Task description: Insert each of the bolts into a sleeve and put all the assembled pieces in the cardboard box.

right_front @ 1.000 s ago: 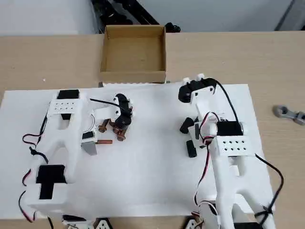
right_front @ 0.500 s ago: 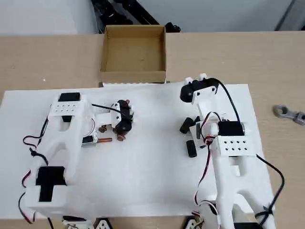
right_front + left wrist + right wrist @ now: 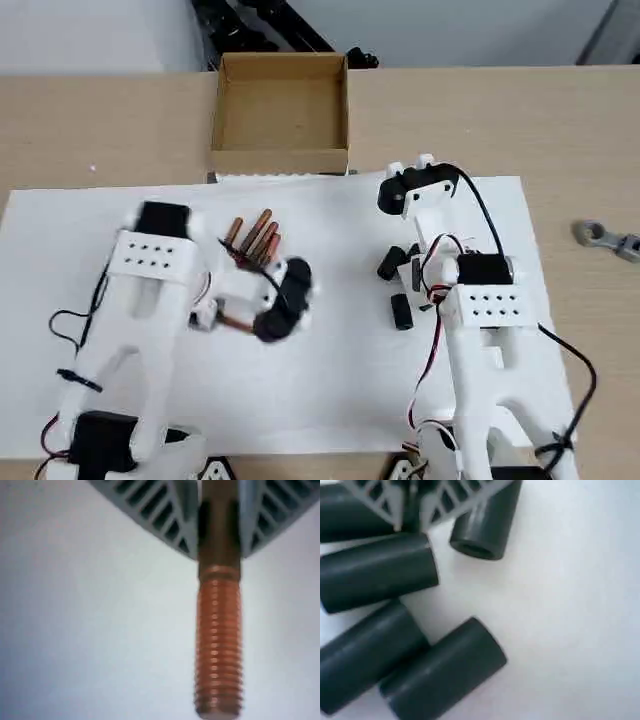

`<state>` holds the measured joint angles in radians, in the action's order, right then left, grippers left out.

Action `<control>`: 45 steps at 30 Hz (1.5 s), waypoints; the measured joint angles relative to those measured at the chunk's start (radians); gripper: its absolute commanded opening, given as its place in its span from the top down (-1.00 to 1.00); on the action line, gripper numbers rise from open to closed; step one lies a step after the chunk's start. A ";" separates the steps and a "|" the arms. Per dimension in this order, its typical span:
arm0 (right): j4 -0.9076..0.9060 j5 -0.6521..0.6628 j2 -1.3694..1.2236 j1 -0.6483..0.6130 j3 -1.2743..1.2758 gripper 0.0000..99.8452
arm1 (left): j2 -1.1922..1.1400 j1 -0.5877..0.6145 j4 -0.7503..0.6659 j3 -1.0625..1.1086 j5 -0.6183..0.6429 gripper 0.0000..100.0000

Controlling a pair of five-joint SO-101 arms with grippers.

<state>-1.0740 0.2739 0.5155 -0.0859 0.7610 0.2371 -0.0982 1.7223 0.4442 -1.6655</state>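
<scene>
Nearest the arm bases, the left gripper (image 3: 218, 525) hangs low over the white sheet (image 3: 330, 380), clamped on one bolt (image 3: 218, 645). The grey ribbed jaws pinch its smooth upper shank, and the threaded end juts free below them. The bolt is copper-coloured metal with fine, even threads and a flat tip.

Across the sheet, the right gripper (image 3: 411, 522) sits just above the sleeves (image 3: 380, 572), its jaws drawn to a thin slit and gripping nothing. The sleeves are short dark tubes, matte and smooth like plastic. Five lie loose on their sides, some touching, and one shows its open bore.

A little farther off lie the spare bolts (image 3: 255, 238), three or four side by side (the exact count is hard to make out), slanted and touching one another.

Farthest, on the wooden table (image 3: 100, 110) beyond the sheet's edge, stands the cardboard box (image 3: 280, 160), a shallow square of plain brown board with nothing in it.

By my reckoning the task has barely begun. No bolt sits in a sleeve and the box holds no assembled piece. One bolt is in hand, well apart from the sleeves, and every pairing and every drop into the box is left to do.
</scene>
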 measured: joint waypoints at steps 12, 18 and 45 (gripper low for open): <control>-0.009 0.000 0.000 0.000 0.000 0.94 | 0.006 0.058 -0.025 0.106 -0.094 0.99; -0.009 0.000 0.000 0.000 0.000 0.94 | 0.006 0.061 -0.164 0.269 -0.066 0.99; -0.009 0.000 0.000 0.000 0.000 0.94 | 0.035 0.216 -0.215 0.250 0.282 0.76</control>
<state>-1.0833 0.2739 0.5155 -0.0859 0.7610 0.2723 0.1181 1.5075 0.6943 -1.3832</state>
